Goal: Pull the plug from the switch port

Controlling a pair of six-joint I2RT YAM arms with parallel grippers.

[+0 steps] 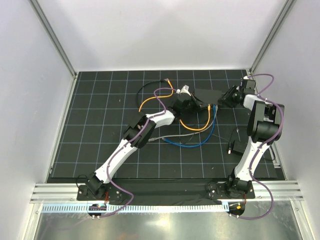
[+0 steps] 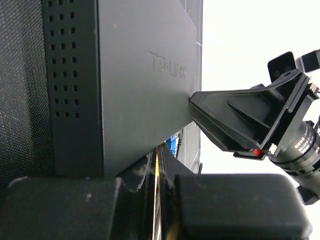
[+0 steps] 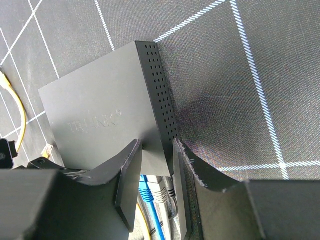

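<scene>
The switch (image 1: 207, 95) lies flat toward 2 o'clock on the gridded mat (image 1: 100, 125), with my 2 claws on it from opposite sides.

My right claw (image 3: 156, 150) is clamped on the switch's 3 o'clock end, its 2 fingers pressed against either side of the box's thin edge. My left claw (image 2: 157, 185) comes in from about 8 o'clock and is clenched tight on the yellow cable (image 1: 200, 129), right at the socket edge on the switch's 6 o'clock side. The plug is hidden behind my fingers, so I cannot tell whether it sits in its port. A blue plug and a grey plug (image 3: 162, 192) sit along that same edge.
</scene>
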